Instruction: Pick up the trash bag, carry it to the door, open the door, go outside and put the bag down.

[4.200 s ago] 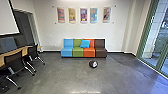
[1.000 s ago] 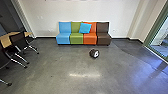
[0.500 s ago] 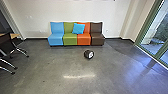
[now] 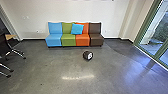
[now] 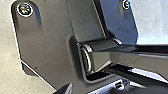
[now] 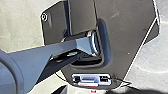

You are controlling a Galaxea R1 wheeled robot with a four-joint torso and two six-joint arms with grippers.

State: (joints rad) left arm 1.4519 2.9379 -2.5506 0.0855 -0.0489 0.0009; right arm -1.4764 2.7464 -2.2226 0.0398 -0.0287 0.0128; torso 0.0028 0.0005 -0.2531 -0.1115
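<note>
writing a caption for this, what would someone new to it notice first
Probably the row of four joined seats against the far wall, coloured blue, green, orange and brown, with a bright blue cushion leaning where green meets orange. Next, the small dark, rounded object with a white patch, alone on the grey floor in front of them. Green-framed glass on the right lets in a bluish glow.

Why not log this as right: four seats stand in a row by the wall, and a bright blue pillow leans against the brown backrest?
The pillow's place is wrong: in the head view, the bright blue pillow leans across the green backrest and orange backrest. The rest stands.
</note>
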